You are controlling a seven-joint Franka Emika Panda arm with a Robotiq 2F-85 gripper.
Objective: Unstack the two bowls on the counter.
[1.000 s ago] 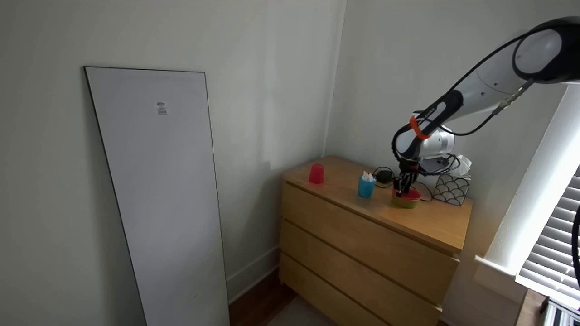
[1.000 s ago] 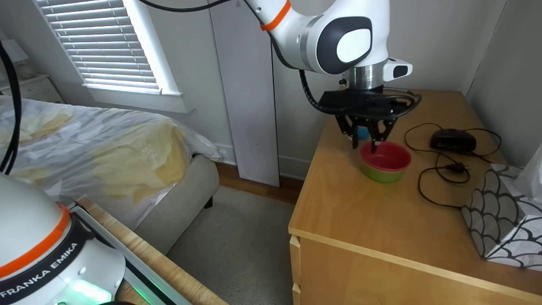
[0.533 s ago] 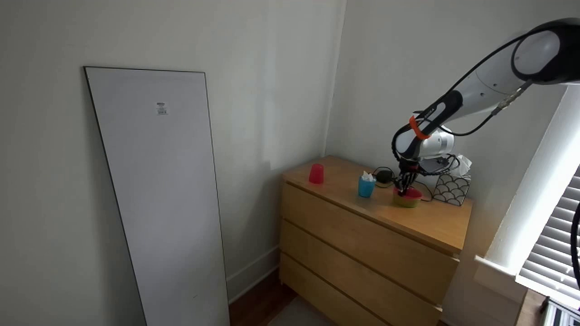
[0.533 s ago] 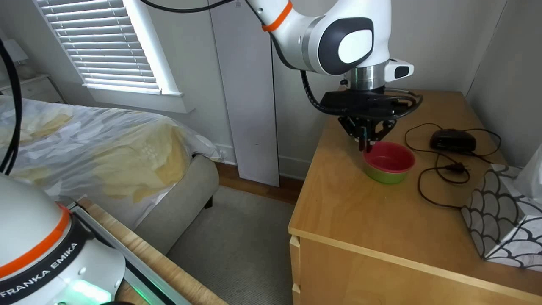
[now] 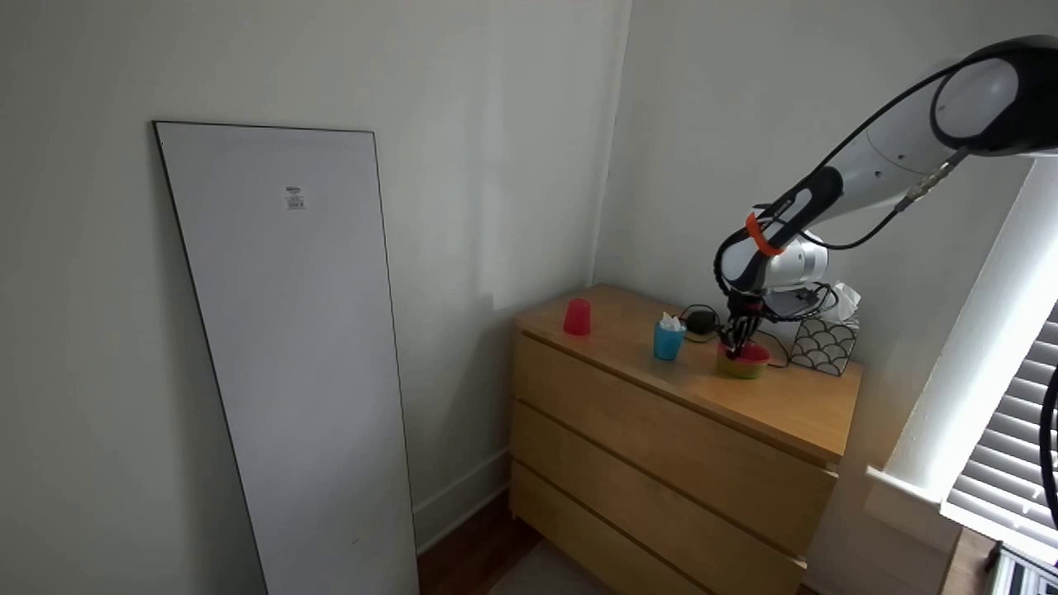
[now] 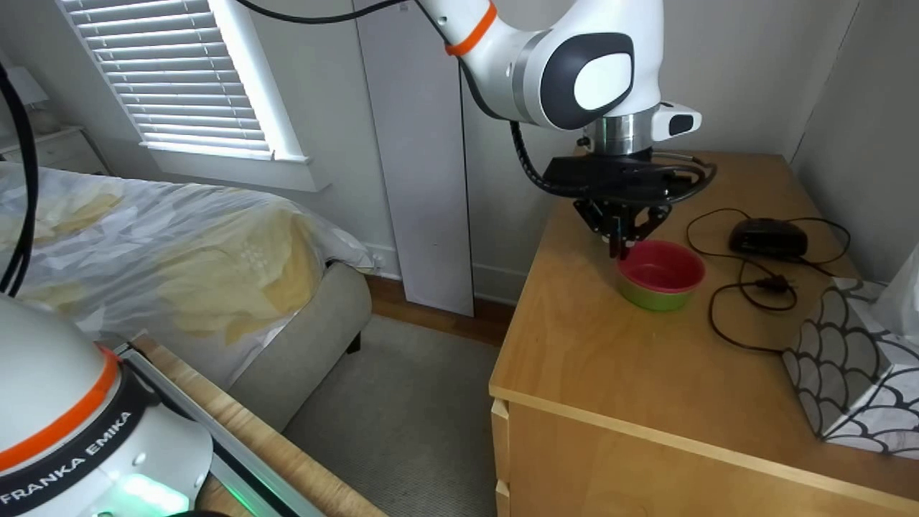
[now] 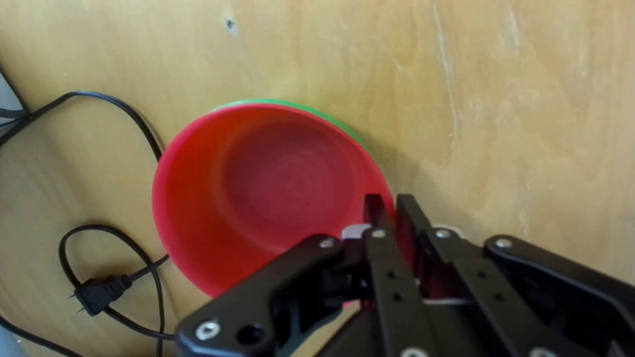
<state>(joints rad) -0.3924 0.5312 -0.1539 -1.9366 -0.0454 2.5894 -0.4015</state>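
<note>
My fingers [image 7: 409, 213] pinch the rim of the pink-red bowl [image 7: 278, 188], nested in the green bowl [image 6: 657, 300] on the wooden chest top [image 6: 581, 348]. I should lift slowly, straight up, in case the green one clings.

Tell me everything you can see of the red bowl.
The red bowl is pinkish-red, round, shallow and smooth, plastic by its look, with a circular base visible inside. It sits open side up, nested in the green bowl on the counter. The gripper pinches its rim, one finger inside, one outside.
</note>
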